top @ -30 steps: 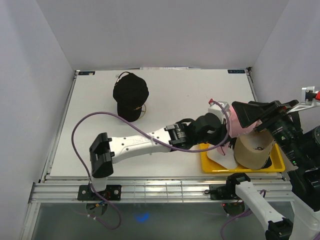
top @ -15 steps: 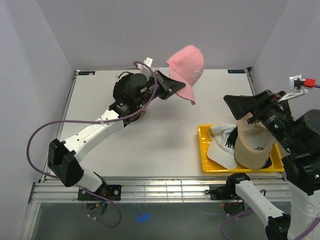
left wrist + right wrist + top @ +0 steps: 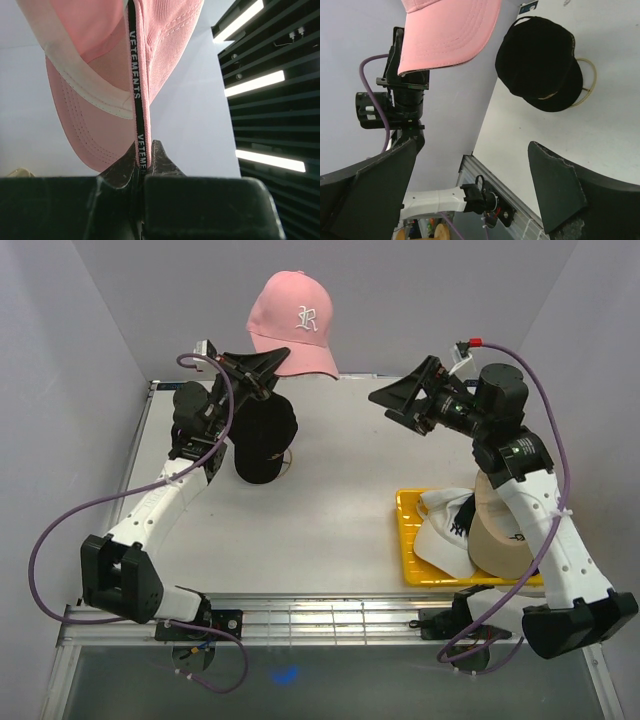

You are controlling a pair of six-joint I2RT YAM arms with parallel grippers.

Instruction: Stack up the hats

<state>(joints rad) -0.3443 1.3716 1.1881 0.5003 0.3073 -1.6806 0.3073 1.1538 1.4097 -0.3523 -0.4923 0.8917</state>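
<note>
Left jaws clamp pink hat by its rim above black hat.

Pink cap has a white logo; black cap, white cap, tan cap, yellow tray.

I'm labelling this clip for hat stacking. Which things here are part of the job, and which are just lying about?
Part of the job: pink cap, held up by the left gripper; black cap; white cap; tan cap.

Just lying about: yellow tray, holding the white and tan caps; gold wire stand, by the black cap.
</note>
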